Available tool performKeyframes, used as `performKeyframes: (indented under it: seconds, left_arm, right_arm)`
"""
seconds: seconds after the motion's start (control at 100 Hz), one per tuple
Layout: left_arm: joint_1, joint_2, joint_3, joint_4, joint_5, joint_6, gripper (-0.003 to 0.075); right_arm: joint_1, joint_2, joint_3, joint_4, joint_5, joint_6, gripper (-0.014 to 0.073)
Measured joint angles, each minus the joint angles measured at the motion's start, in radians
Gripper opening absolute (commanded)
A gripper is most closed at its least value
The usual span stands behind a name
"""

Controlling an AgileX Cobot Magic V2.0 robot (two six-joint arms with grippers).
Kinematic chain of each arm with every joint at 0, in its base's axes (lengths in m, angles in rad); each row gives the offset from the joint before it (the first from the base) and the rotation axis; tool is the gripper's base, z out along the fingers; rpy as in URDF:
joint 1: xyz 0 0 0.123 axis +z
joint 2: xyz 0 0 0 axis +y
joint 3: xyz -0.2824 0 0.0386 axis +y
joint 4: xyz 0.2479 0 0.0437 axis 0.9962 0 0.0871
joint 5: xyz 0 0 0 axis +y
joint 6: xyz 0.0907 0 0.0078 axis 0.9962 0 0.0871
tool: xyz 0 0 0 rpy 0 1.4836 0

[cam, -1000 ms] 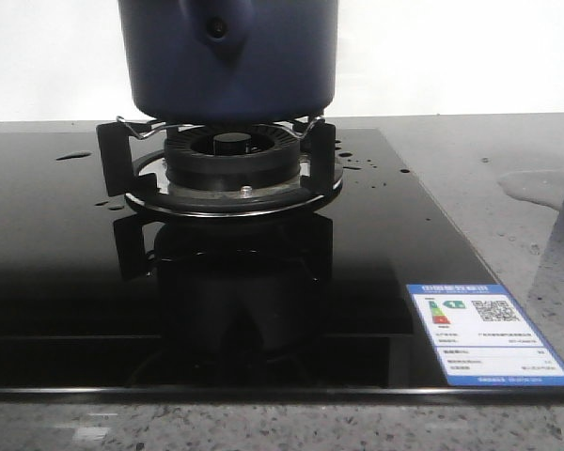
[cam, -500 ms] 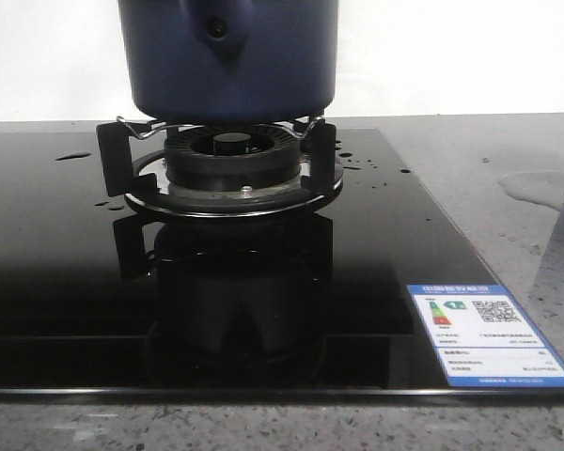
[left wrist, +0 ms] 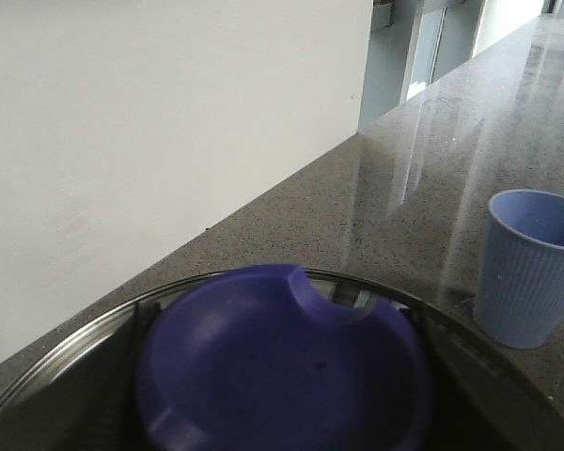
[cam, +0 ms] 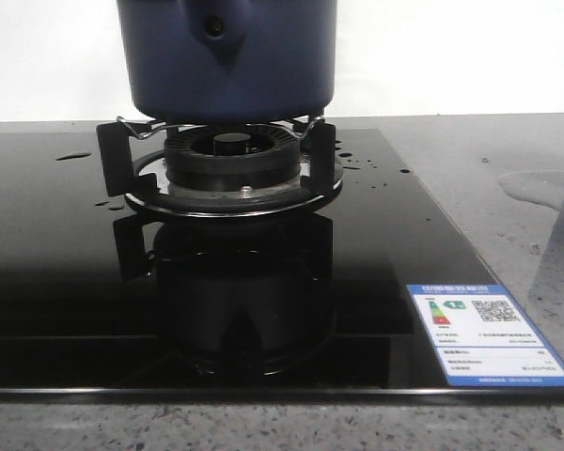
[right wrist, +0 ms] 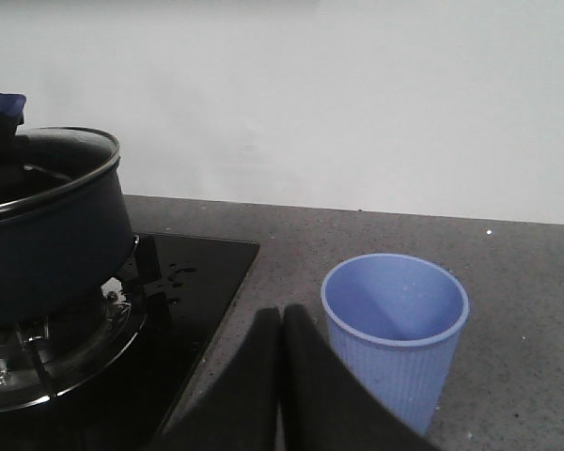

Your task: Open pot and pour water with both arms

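Left gripper's dark fingers visible on both sides of the blue lid knob; grip state cannot be told. Directly below the left wrist camera: round blue plastic knob (left wrist: pixel 282 371) with a notch in its rim, seated on a glass lid with a metal rim (left wrist: pixel 66 352). Large dark navy-blue round straight-sided pot (cam: pixel 227 56) standing on the black metal trivet (cam: pixel 113 155) over the round black gas burner (cam: pixel 230 155), toward the far edge of the worktop, left of centre. Tapered handle stub with small round hole (cam: pixel 213 28) facing the front edge. Lid on the pot in the right wrist view. Glossy black glass hob panel (cam: pixel 66 282) flat on the worktop, water droplets scattered near the burner, blue-and-white energy label (cam: pixel 484 334) at its front right corner. Speckled grey stone worktop (cam: pixel 508 225) showing a wet patch (cam: pixel 536 188) toward the right edge. Pale blue ribbed plastic cup (right wrist: pixel 395 334) upright on the stone to the right of the hob, apart from the pot, no contents discernible. Right gripper (right wrist: pixel 282 376) with black fingers pressed together, nothing between them, just beside the cup, contact not determinable.
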Motion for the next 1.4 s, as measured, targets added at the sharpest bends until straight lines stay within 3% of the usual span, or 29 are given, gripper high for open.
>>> performKeyframes:
  seconds: [0.16,0.21,0.32,0.38,0.46,0.58,0.77,0.99,1.24,1.4]
  left_arm:
    - [-0.001,0.004,-0.002,-0.005,0.010,0.007,0.0287]
    - [-0.001,0.004,-0.002,-0.005,0.012,0.007,0.0342]
    - [-0.001,0.004,-0.002,-0.005,0.014,0.007,0.0539]
    - [-0.001,0.002,-0.002,-0.007,0.015,0.007,0.0592]
    - [-0.001,-0.021,-0.002,-0.007,0.015,0.007,0.0596]
    - [-0.001,-0.102,-0.002,-0.007,-0.012,-0.008,0.0523]
    - [0.010,-0.327,0.056,-0.008,-0.178,-0.092,0.0244]
    - [0.013,-0.699,0.338,-0.021,-0.373,-0.127,-0.0021]
    - [0.013,-1.132,0.750,-0.036,-0.410,-0.130,-0.0019]
    - [0.013,-1.327,0.911,-0.041,-0.468,-0.134,-0.0019]
  right_arm:
    - [0.000,0.000,0.000,0.004,0.019,0.000,-0.0074]
    - [0.000,0.000,0.000,0.004,0.027,0.000,-0.0074]
    - [0.000,0.000,0.000,0.004,0.033,0.000,-0.0074]
    - [0.000,0.000,0.000,0.004,0.033,0.000,-0.0074]
    - [0.000,0.000,0.000,0.004,0.033,0.000,-0.0074]
    - [0.000,-0.001,0.000,0.004,0.033,0.000,-0.0074]
    - [0.000,-0.044,0.000,0.004,0.083,-0.047,-0.0074]
    - [0.000,-0.176,0.000,0.001,0.268,-0.145,-0.0074]
    - [0.000,-0.339,0.000,-0.002,0.304,-0.152,-0.0074]
    - [0.000,-0.360,0.000,-0.002,0.309,-0.153,-0.0074]
